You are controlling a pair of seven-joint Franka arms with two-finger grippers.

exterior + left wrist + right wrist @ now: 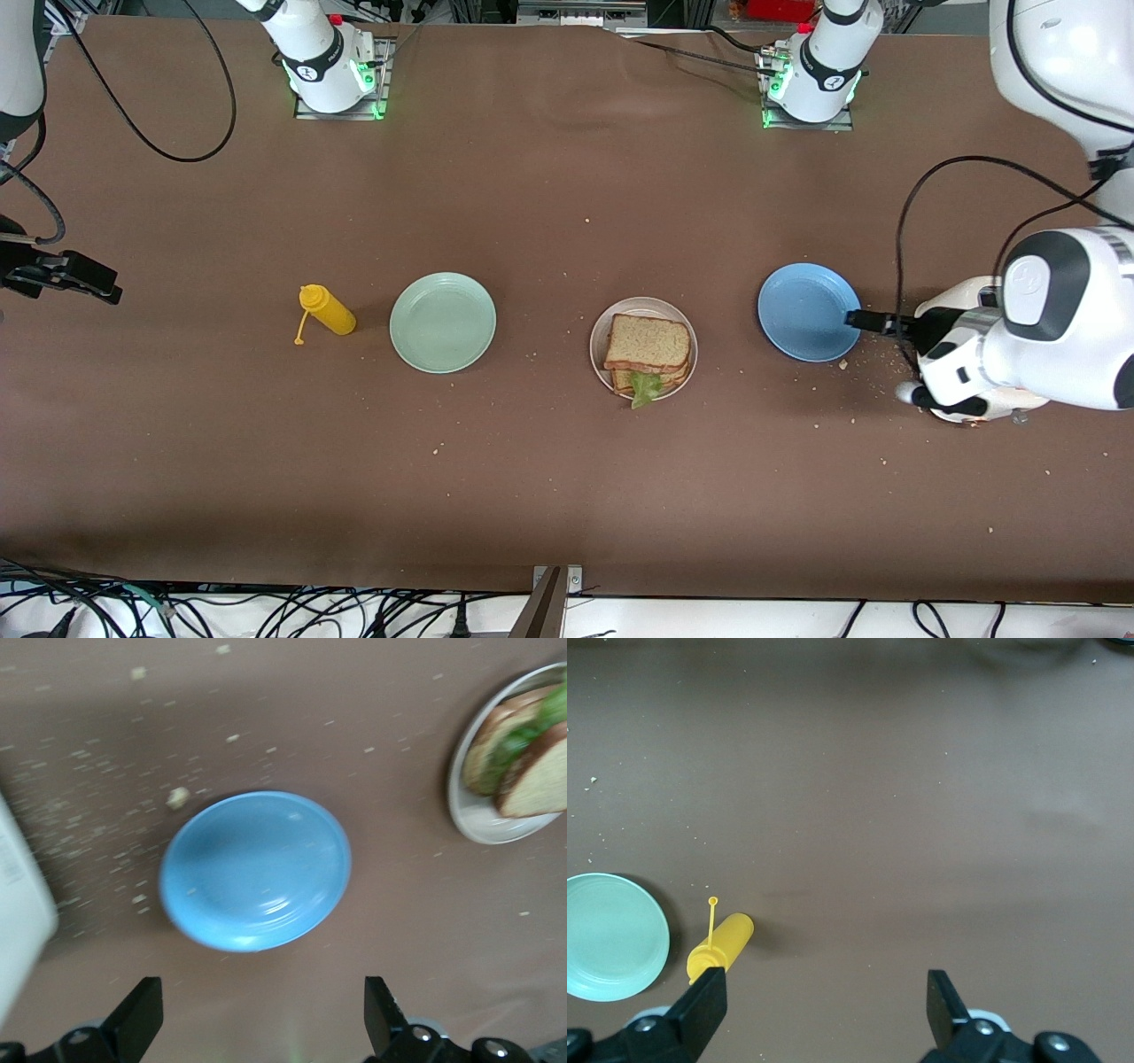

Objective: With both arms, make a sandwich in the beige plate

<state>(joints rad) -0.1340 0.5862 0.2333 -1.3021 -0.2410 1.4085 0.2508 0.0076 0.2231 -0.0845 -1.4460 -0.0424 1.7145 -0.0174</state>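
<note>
The sandwich (pixel 648 346), two brown bread slices with a green lettuce leaf (pixel 646 388) poking out between them, lies on the beige plate (pixel 600 330) at mid-table. It also appears in the left wrist view as the sandwich (pixel 524 762) on the beige plate (pixel 479 823). My left gripper (pixel 856 319) hangs open and empty by the blue plate's rim, at the left arm's end of the table; its fingers (pixel 142 1014) frame bare tabletop. My right gripper (pixel 108 289) stands open and empty at the right arm's end, with its fingers (pixel 704 1001) well away from the yellow bottle.
An empty blue plate (pixel 805 312) sits beside the beige plate toward the left arm's end. On the right arm's side are an empty mint green plate (pixel 443 322) and a yellow squeeze bottle (pixel 329 310) standing upright. Crumbs (pixel 873 359) dot the brown cloth.
</note>
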